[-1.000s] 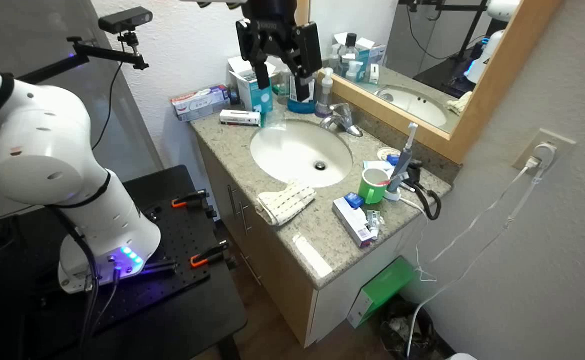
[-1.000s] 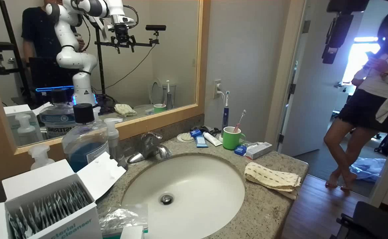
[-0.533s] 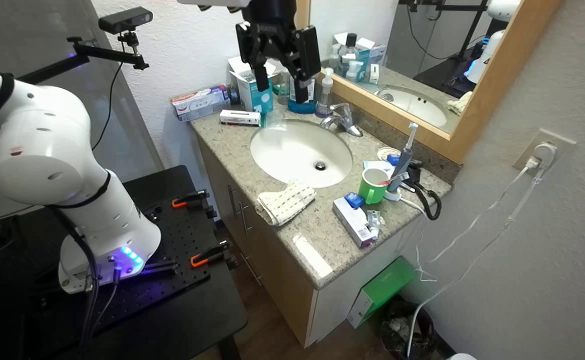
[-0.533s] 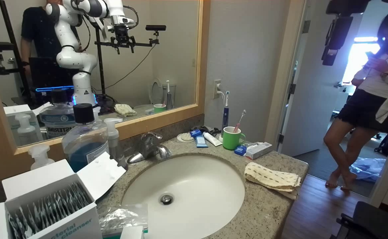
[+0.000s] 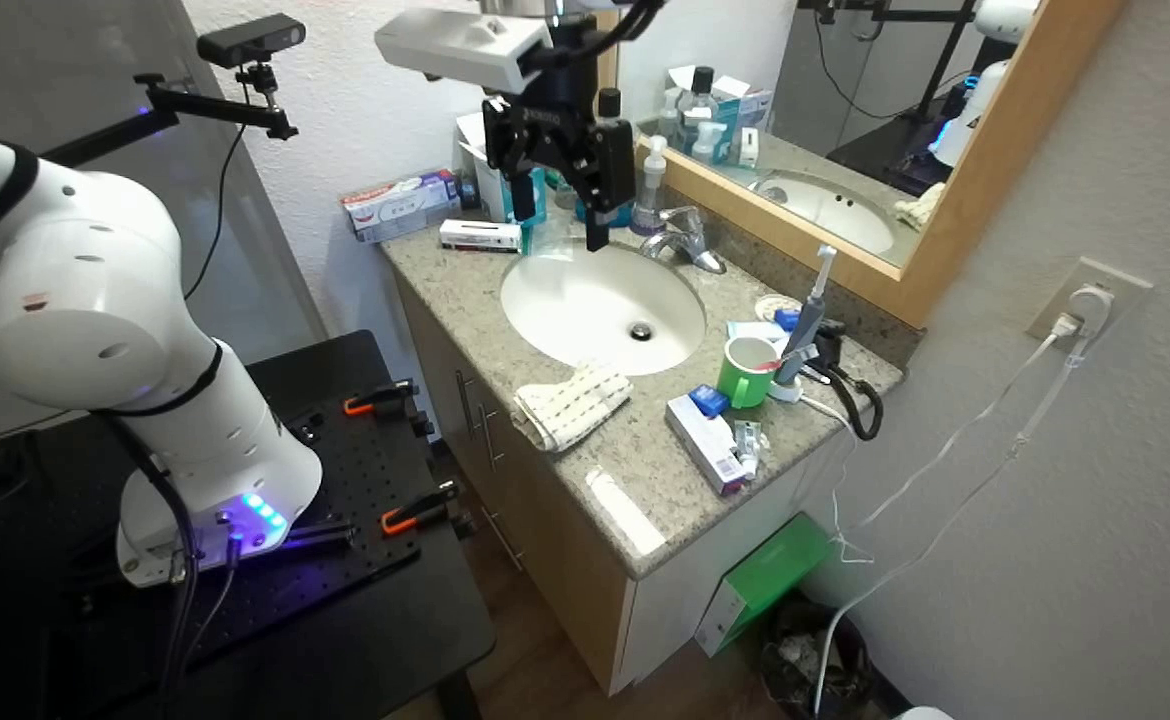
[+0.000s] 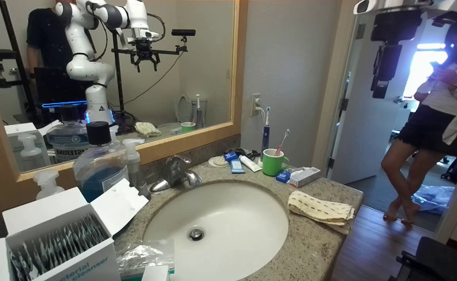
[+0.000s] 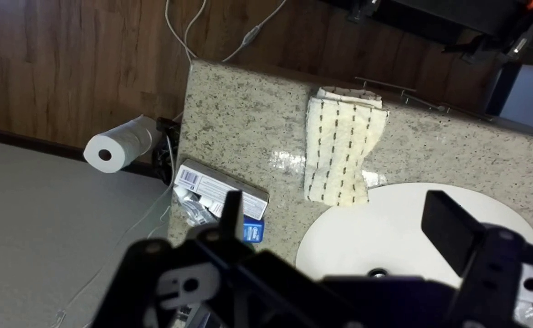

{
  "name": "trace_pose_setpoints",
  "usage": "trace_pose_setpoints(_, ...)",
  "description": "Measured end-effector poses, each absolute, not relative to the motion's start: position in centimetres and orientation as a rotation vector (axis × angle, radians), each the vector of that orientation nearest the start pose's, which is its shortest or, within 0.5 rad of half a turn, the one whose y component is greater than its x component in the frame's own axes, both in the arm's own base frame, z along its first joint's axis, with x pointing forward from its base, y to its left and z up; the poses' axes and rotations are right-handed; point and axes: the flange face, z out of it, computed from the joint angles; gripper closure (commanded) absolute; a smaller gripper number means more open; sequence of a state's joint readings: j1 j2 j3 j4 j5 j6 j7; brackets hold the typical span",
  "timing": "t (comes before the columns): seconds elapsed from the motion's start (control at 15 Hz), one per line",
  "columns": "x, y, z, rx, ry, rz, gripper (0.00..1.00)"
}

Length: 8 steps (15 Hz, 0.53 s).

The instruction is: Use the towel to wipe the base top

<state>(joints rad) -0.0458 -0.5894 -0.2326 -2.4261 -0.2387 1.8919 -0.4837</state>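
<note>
The towel point(image 5: 573, 405) is a folded cream-white cloth with dark dashed stripes. It lies on the base top point(image 5: 637, 440), the beige speckled counter, near its front edge and beside the sink basin point(image 5: 585, 300). The towel also shows in an exterior view point(image 6: 322, 208) and in the wrist view point(image 7: 341, 146), where one end reaches the basin's rim. My gripper point(image 5: 560, 220) hangs above the far part of the sink, apart from the towel. In the wrist view the gripper point(image 7: 339, 221) has its jaws wide apart with nothing between them.
A green mug point(image 5: 745, 372), a small box point(image 5: 705, 445) and an electric toothbrush point(image 5: 807, 320) stand at the counter's wall end. The faucet point(image 5: 685, 242) is behind the basin. An open carton point(image 6: 60, 253) and a mouthwash bottle point(image 6: 100, 168) crowd the opposite end. A mirror point(image 5: 845, 130) hangs behind.
My gripper has come down some way over the sink, and more of the wrist now shows above it. It stays open. The towel and the counter items have not moved.
</note>
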Motion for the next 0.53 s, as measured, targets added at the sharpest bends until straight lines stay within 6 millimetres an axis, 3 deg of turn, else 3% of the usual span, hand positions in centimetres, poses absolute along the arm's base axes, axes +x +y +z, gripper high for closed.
trace_pose_setpoints(0.53, 38.9, -12.1, 44.2, -3.209, -0.578, 0.029, 0.00)
